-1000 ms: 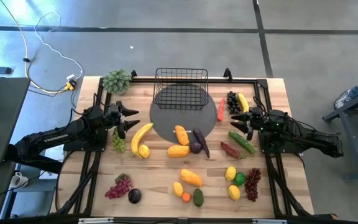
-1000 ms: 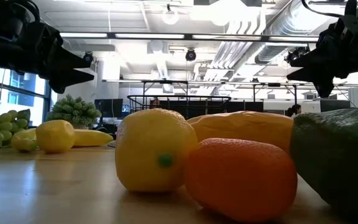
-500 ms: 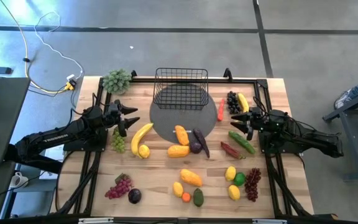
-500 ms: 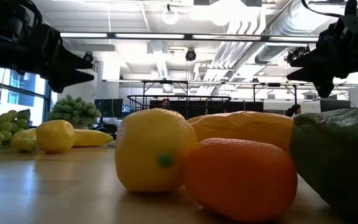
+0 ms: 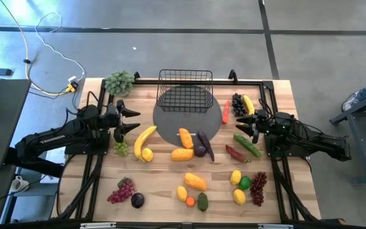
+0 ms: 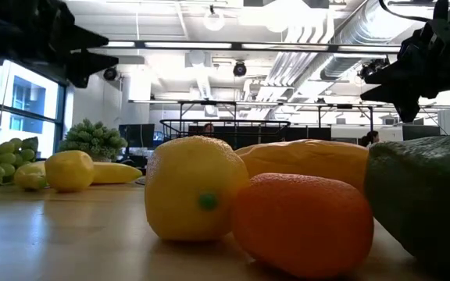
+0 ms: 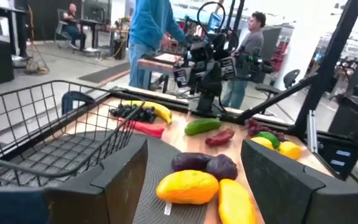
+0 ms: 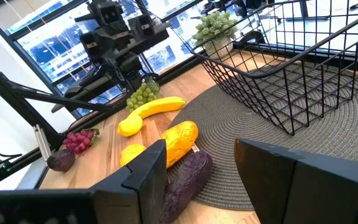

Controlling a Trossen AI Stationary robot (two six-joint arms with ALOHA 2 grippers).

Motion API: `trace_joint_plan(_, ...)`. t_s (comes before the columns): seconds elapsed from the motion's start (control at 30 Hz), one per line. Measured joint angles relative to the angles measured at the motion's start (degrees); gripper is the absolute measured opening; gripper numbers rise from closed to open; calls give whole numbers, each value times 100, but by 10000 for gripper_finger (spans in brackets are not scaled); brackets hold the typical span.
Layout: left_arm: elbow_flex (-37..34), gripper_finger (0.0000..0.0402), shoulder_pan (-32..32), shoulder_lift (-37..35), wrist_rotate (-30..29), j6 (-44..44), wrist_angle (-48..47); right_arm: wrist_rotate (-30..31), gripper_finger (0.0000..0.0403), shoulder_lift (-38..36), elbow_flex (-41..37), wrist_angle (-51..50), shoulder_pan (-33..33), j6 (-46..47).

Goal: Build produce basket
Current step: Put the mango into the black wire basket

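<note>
The big wooden table (image 5: 170, 191) has toy food spread all over it, and the basket (image 5: 184, 90) sits at the far side in the middle, with its front part on a round dark mat (image 5: 170, 130). From above, nothing seems to be inside the basket, so I think the job has only just begun.

The left gripper (image 5: 129, 119) hangs in the air on the left side, with its fingers wide apart and nothing in them. It is close to the long banana (image 5: 143, 137), a little lemon (image 5: 147, 154) and the green grapes (image 5: 121, 148). The right gripper (image 5: 249, 121) waits on the right side, also spread apart and holding nothing, near the cucumber (image 5: 247, 145).

To do this step well, I think the left arm should pick one thing close by, like the banana. It should come straight down over the middle of it, squeeze across the thin way, lift it high, and clear the basket's wire wall before letting go.

Some things are hard to see. In the low view, a big yellow lemon (image 6: 187, 187) and an orange fruit (image 6: 303, 222) fill the front, so most of the table is hidden and the basket is only thin lines far away. The wrist views show just part of the basket
</note>
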Motion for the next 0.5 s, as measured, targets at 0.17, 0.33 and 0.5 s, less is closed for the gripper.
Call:
trace_joint_plan(0.17, 604, 250, -274, 457, -33, 284, -168, 1, 172, 0, 0, -1, -1, 0)
trace_joint_plan(0.33, 1404, 250, -612, 1205, -251, 605, -680, 0, 172, 0, 0, 0, -2, 0)
trace_joint_plan(0.5, 2084, 250, -1094, 2124, -498, 872, -1064, 0, 172, 0, 0, -2, -2, 0)
